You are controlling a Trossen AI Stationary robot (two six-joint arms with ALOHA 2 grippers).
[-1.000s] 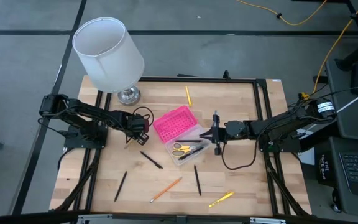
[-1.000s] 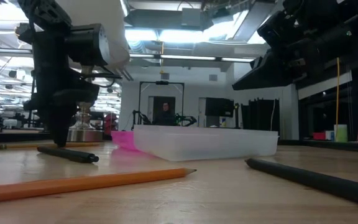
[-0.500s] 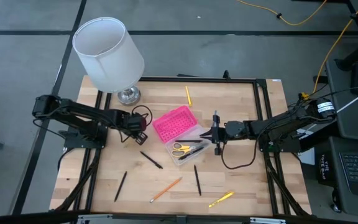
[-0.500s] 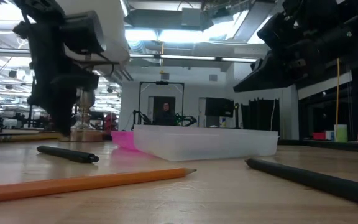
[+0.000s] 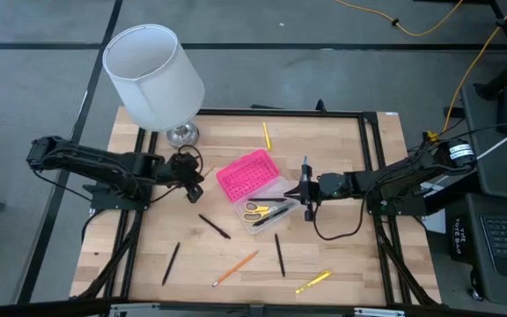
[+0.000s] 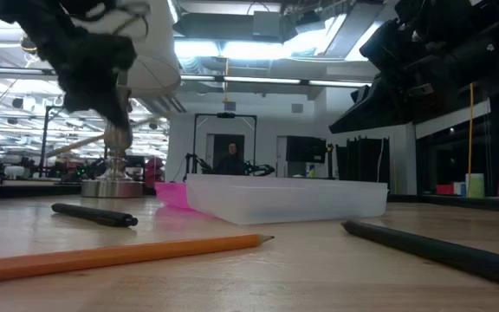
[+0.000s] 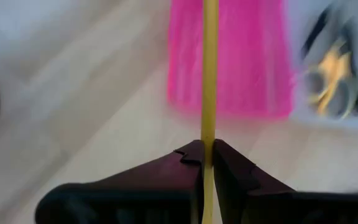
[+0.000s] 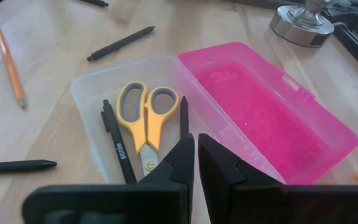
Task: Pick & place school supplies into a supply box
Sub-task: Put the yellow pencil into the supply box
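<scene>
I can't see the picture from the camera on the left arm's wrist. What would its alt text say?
The left arm's dark jaws are shut on a thin yellow pencil held above a wooden table. Beyond lie the box's pink lid and yellow-handled scissors in its clear base.

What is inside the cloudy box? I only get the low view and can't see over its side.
Observer: Yellow scissors and a black pen lie in the box.
Operator: What's the left gripper got?
Observer: Its wrist view shows the left gripper shut on a yellow pencil.
Operator: And the right one?
Observer: The right gripper hovers over the box's near edge, shut, with nothing between its fingers.
</scene>
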